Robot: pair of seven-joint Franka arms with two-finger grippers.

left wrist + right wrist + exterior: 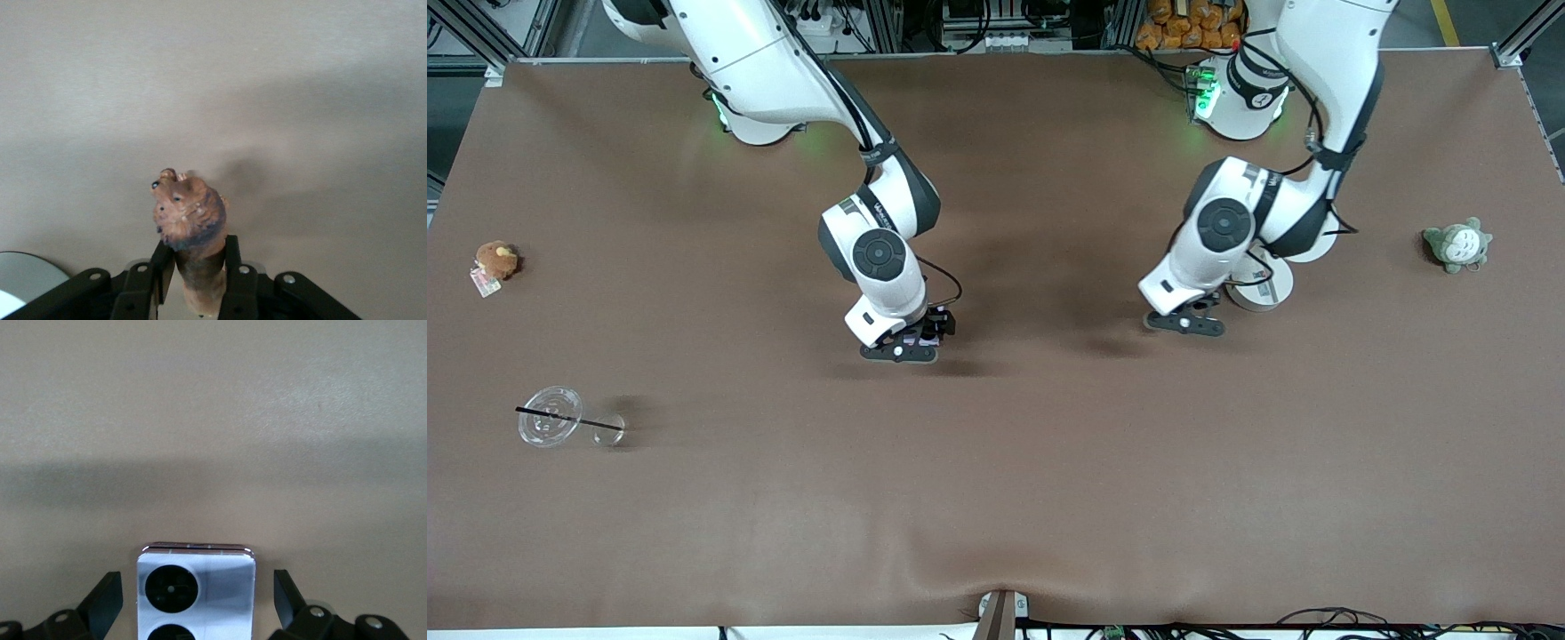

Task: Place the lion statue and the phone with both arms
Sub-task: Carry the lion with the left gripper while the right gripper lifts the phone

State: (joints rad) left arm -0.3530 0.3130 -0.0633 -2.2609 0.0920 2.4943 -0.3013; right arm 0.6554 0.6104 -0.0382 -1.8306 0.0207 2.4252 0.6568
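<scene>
The lion statue (192, 223), a small reddish-brown figurine, is clamped between the fingers of my left gripper (199, 277), its head pointing away from the wrist. In the front view the left gripper (1185, 323) is low over the table next to the white stand, and the statue is hidden there. The pale lavender phone (197, 593), with two black camera circles, sits between the fingers of my right gripper (197, 603). The fingers (103, 600) stand apart from it with a gap on each side. The right gripper (907, 345) is low over the table's middle.
A white round-topped stand (1261, 286) is beside the left gripper and shows in the left wrist view (23, 280). A brown plush with a tag (495, 260) and a fallen clear cup with a black straw (551, 416) lie at the right arm's end. A grey-green plush (1458, 244) lies at the left arm's end.
</scene>
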